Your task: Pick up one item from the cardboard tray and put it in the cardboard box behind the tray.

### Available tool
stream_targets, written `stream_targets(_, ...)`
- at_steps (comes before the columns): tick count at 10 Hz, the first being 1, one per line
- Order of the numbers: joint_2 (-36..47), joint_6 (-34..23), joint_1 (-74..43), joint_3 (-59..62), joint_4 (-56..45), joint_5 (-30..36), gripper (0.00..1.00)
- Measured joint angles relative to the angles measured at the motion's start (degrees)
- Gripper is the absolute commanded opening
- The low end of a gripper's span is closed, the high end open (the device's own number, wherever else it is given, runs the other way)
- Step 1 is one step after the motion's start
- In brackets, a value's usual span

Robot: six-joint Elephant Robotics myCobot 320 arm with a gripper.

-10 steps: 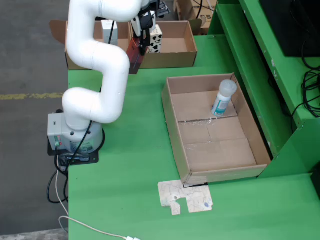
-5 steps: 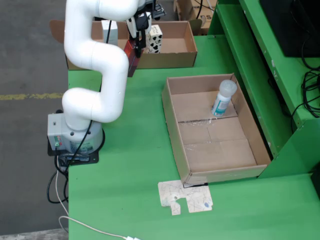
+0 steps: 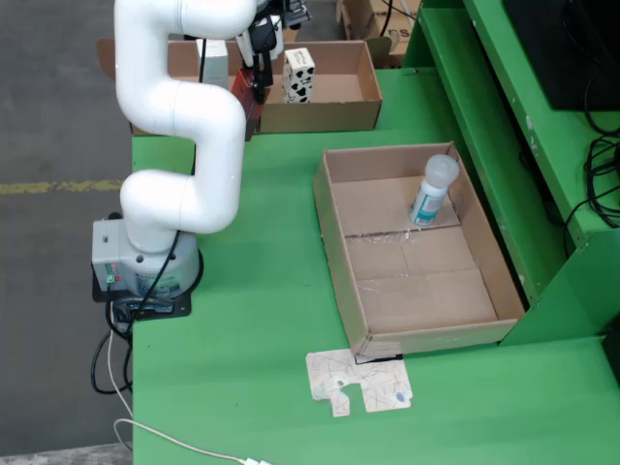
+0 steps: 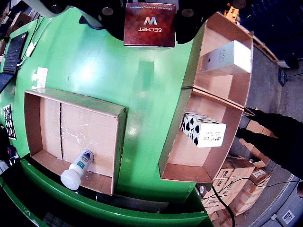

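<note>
Above the worktop (image 3: 262, 291), the gripper (image 4: 149, 9), clamping the red box (image 4: 150, 24), has moved nearer the cardboard box (image 3: 329, 111), nearing release.

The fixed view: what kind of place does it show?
Probably a workshop or warehouse test cell: a green workbench above a concrete floor with a yellow line, and stacked cardboard cartons beside it in the wrist view.

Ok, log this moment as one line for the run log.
gripper: shut on red box | position: near box edge | tray: bottle remains
</note>
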Motion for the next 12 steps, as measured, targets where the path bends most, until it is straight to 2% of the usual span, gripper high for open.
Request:
stream_targets(8,5.3,4.8,4.7,0.2,0.5,-2.2,0.0)
stream_targets(12,8.0,7.7,8.8,0.1,4.6,-5.6,0.0)
